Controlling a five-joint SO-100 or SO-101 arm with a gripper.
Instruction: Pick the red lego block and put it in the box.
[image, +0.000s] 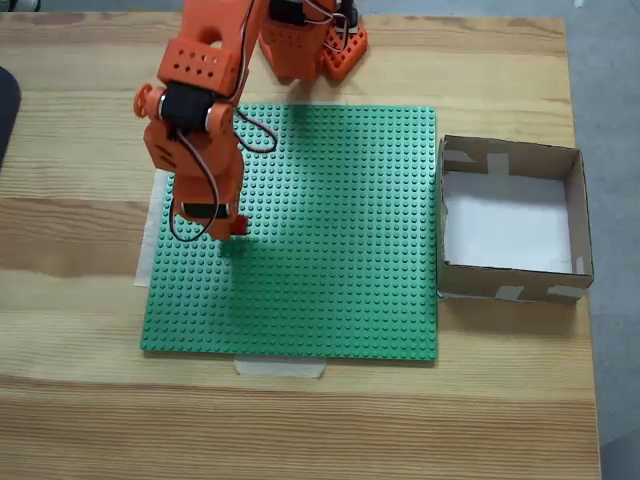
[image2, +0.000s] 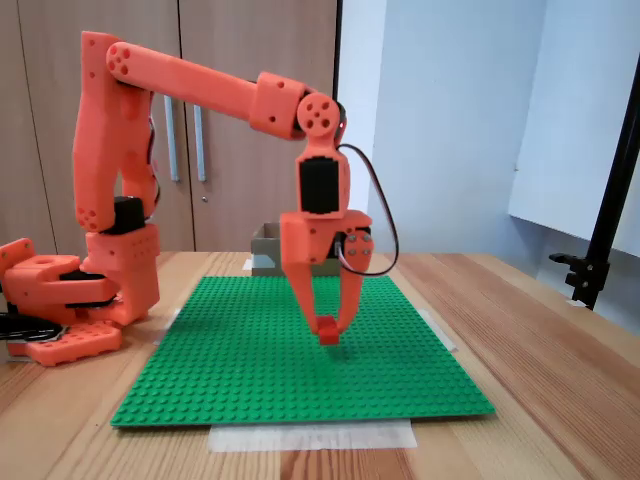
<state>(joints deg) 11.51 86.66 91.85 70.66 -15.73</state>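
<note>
The red lego block (image2: 328, 331) is pinched between the tips of my orange gripper (image2: 327, 324), which points straight down over the green baseplate (image2: 250, 370). The block sits at or just above the plate's studs; I cannot tell whether it touches. From above, the gripper (image: 226, 228) is over the left part of the baseplate (image: 340, 280), and a bit of the red block (image: 238, 227) shows beside the wrist. The brown cardboard box (image: 511, 161) with a white floor stands off the plate's right edge, well away from the gripper. The box (image2: 266, 251) also shows behind the arm.
The arm's orange base (image: 318, 45) stands at the table's far edge. A white sheet (image: 153, 230) pokes out under the plate's left side, and tape (image: 280, 367) holds its near edge. Bare wooden table (image: 300, 430) surrounds the plate.
</note>
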